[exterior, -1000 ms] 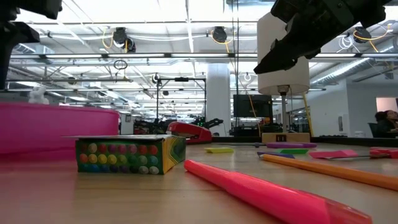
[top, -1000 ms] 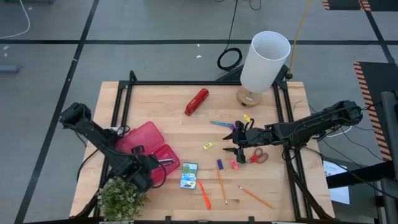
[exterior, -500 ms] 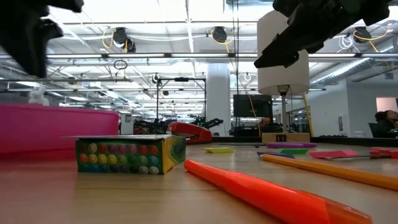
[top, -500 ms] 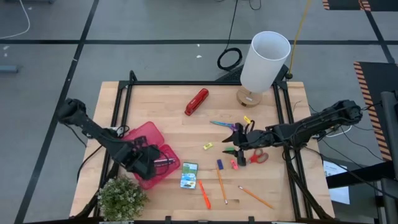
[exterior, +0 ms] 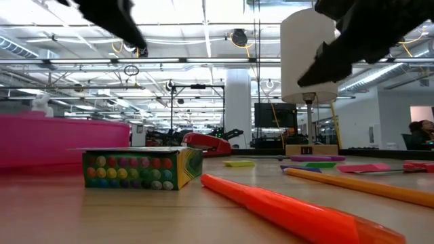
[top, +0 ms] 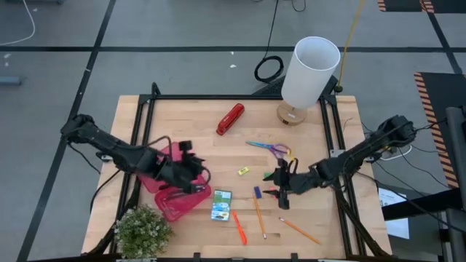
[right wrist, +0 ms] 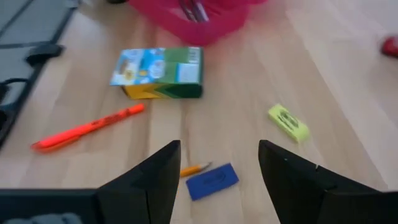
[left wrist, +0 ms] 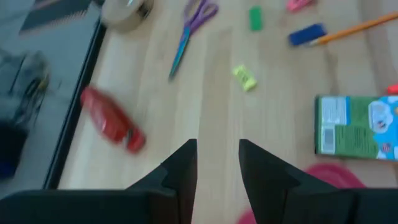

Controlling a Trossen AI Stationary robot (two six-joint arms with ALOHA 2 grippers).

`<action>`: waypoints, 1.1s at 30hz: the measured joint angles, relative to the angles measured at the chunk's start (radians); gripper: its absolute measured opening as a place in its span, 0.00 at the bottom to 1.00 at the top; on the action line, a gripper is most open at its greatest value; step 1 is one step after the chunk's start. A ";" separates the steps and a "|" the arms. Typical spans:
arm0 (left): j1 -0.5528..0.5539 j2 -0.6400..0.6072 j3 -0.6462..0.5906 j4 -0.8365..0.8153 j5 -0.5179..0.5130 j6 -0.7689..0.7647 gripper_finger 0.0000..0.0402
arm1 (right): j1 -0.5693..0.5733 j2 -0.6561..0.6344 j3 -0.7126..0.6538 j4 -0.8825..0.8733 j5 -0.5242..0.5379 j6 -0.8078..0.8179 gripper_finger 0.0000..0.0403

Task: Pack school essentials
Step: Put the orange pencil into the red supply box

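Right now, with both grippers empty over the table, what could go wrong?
1. The open right gripper hangs over the blue eraser, which lies right by a pencil tip; closing may catch both or flick the eraser away.
2. The left gripper hangs open by the pink case; a low move could shove the case.

No legible text is found: the printing on the crayon box (right wrist: 160,73) is too blurred to be read.

Crayon box (top: 221,205) right of case (top: 175,191).
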 joint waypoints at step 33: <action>0.056 -0.013 -0.221 0.353 0.309 0.084 0.30 | 0.266 0.575 0.534 -0.361 0.160 0.458 0.52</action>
